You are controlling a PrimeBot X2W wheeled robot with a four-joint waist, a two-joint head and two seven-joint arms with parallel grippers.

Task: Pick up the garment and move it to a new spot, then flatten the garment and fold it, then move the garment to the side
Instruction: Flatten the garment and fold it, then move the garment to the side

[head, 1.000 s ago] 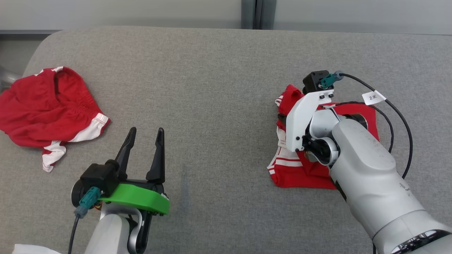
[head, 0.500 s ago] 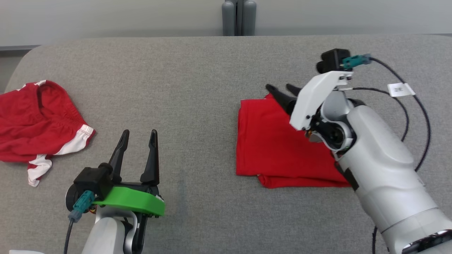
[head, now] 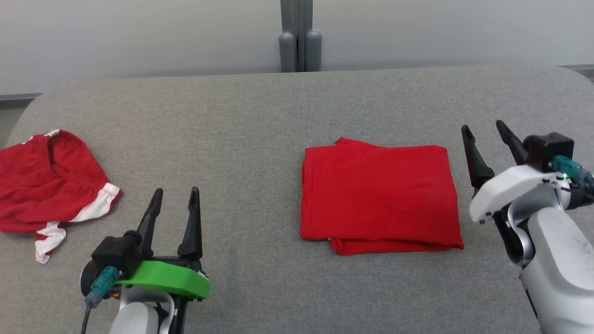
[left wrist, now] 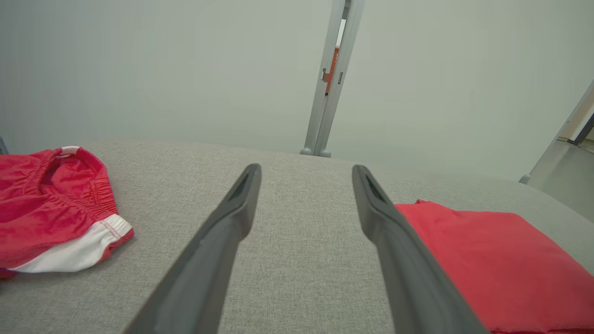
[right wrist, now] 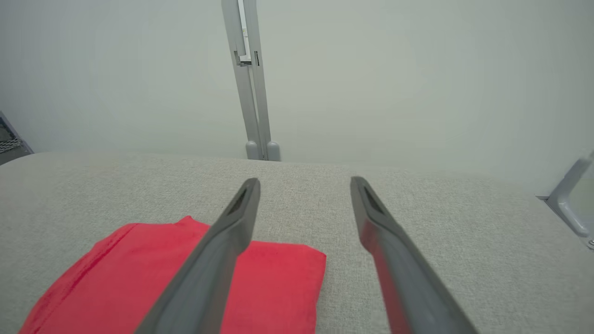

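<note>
Wide grey table [head: 241, 106] surrounds the folded garment [head: 378, 195]; the right gripper [head: 482, 126], just right of it, gapes wide, holding nothing.

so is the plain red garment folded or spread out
Folded: the plain red garment forms a rectangle, a lower layer showing at the near edge.

Your right gripper [head: 482, 126] has let go of the garment [head: 378, 195] and pulled back to the frame's right edge, fingers spread. The garment, bunched a second ago, now lies folded flat. Your head camera has also shifted.
</note>
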